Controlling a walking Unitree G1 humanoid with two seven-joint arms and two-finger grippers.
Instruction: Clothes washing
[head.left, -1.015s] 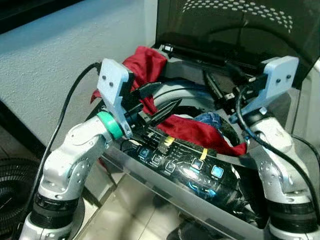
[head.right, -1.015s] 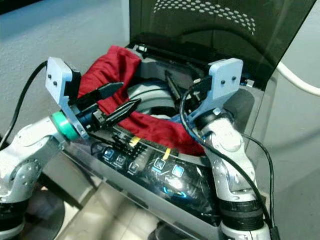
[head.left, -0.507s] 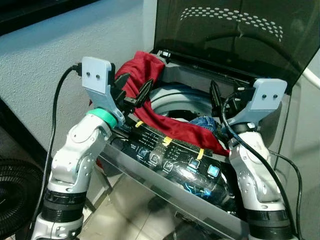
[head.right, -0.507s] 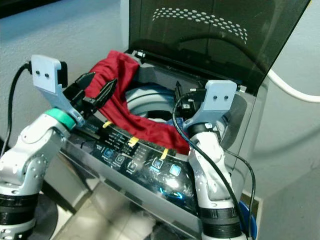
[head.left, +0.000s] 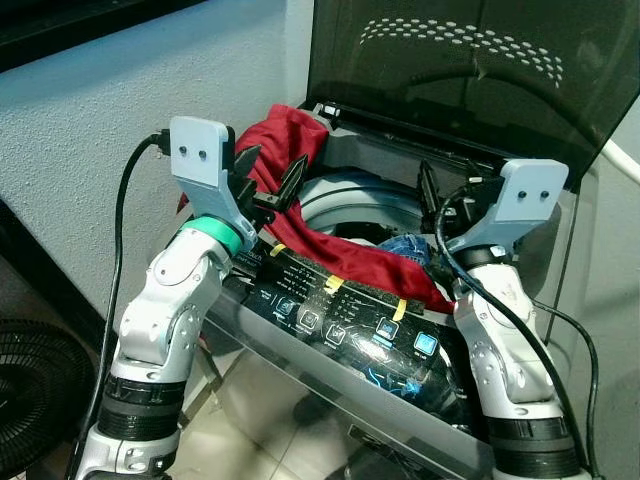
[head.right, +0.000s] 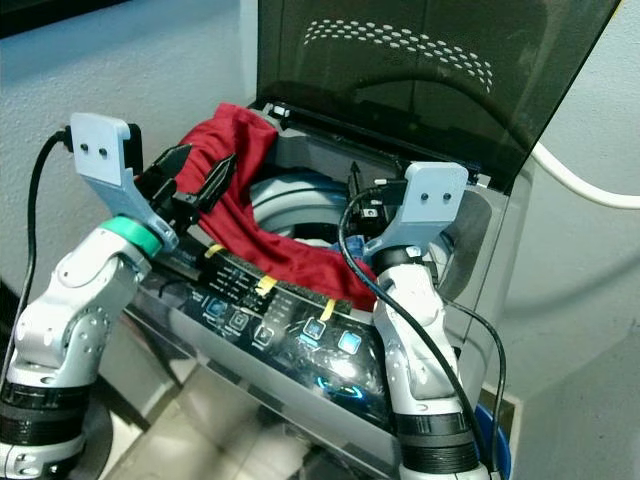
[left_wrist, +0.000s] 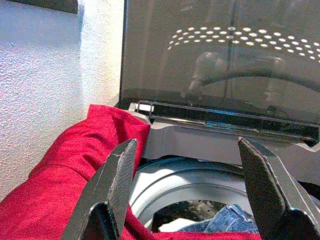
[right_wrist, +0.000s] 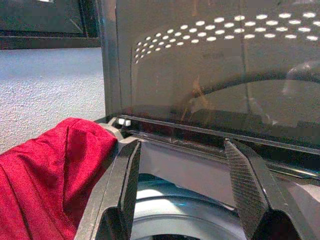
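Top-loading washer (head.left: 340, 330) before the robot, smoked lid (head.left: 470, 70) raised and standing upright at the back. Red garment (head.left: 290, 140) draped over the rear left corner of the tub rim, trailing along the front edge above the control panel (head.right: 290, 320); much of it hangs outside the drum, so it is not yet loaded. Blue denim (left_wrist: 227, 220) lies down inside the drum (left_wrist: 200, 187).

Left pincer (head.left: 268, 178) held up beside the bunched red cloth at the left rim, fingers spread wide, nothing between them. In the left wrist view the cloth sits just beside one finger (left_wrist: 117, 180), not clamped. Judged placement: lined up to take the bunch and push or drop it into the drum.

Right pincer (right_wrist: 182, 180) raised at the right side of the opening, fingers also apart and empty, pointed toward the back rim and lid. Probably standing by clear of the drum mouth.

Risk: cloth slipping off the outer corner.
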